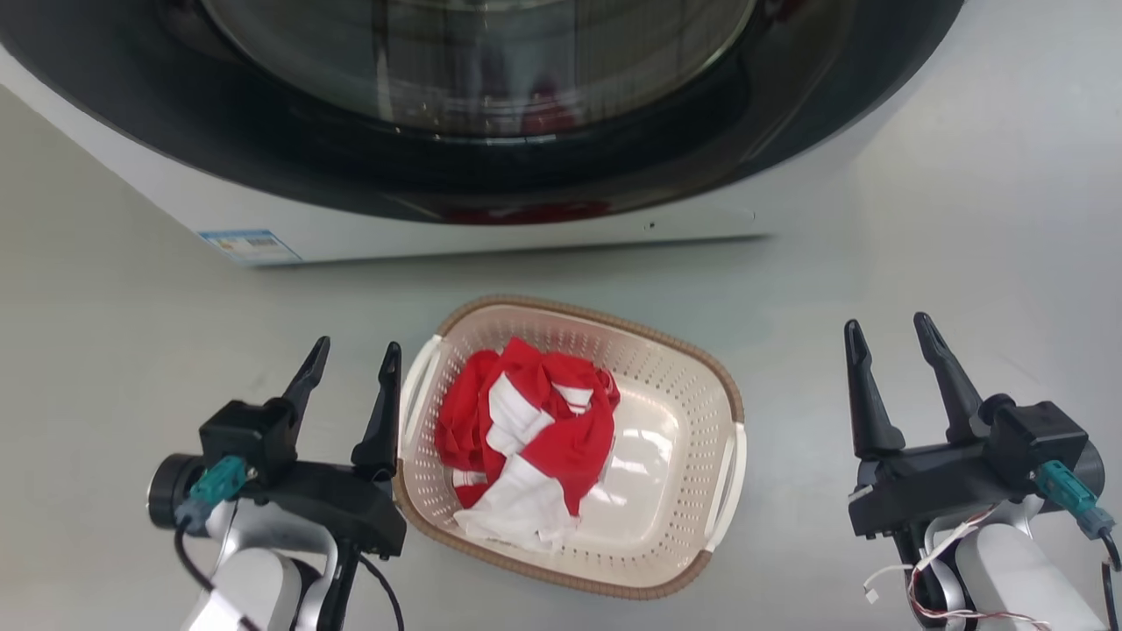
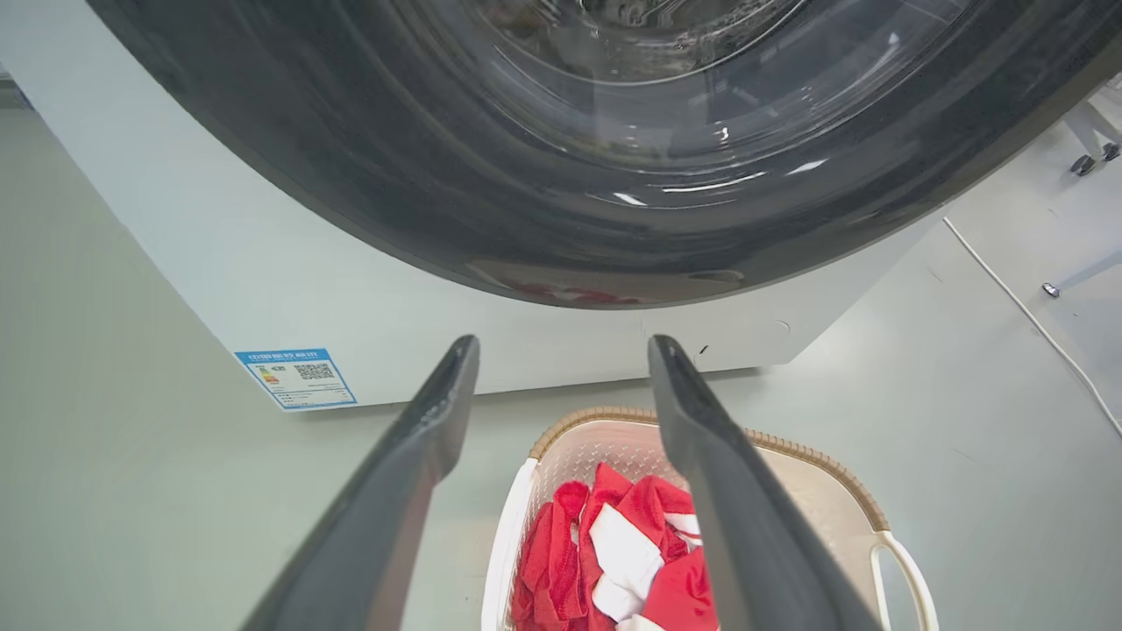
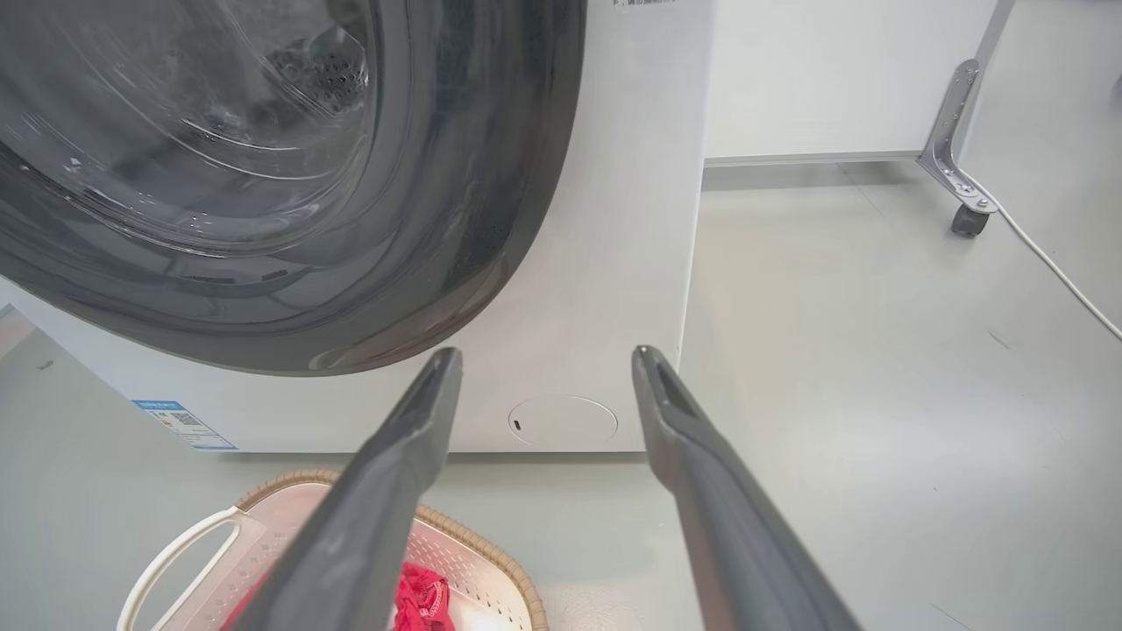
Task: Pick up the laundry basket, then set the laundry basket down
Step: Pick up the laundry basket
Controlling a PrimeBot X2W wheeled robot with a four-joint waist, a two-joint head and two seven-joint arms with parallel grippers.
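Note:
The laundry basket (image 1: pixel 675 377) sits on the grey floor in front of the washing machine, cream-white and perforated with a brown woven rim and white side handles. A red and white cloth (image 1: pixel 526 429) lies bunched inside it. My left gripper (image 1: pixel 353 352) is open just beside the basket's left handle (image 1: pixel 412 386), holding nothing. My right gripper (image 1: pixel 890 331) is open well to the right of the right handle (image 1: pixel 734 478), also with nothing in it. The left wrist view shows the basket (image 2: pixel 824 478) below the open gripper (image 2: pixel 561 346); the right wrist view has the basket (image 3: pixel 456 535) at lower left, beneath the open gripper (image 3: pixel 543 355).
The white washing machine (image 1: pixel 491 232) with its dark round door (image 1: pixel 491 114) stands close behind the basket. A white cable (image 3: pixel 1052 263) runs over the floor at the right, near a wheeled white cabinet (image 3: pixel 964 206). Bare grey floor (image 1: pixel 920 245) lies on both sides.

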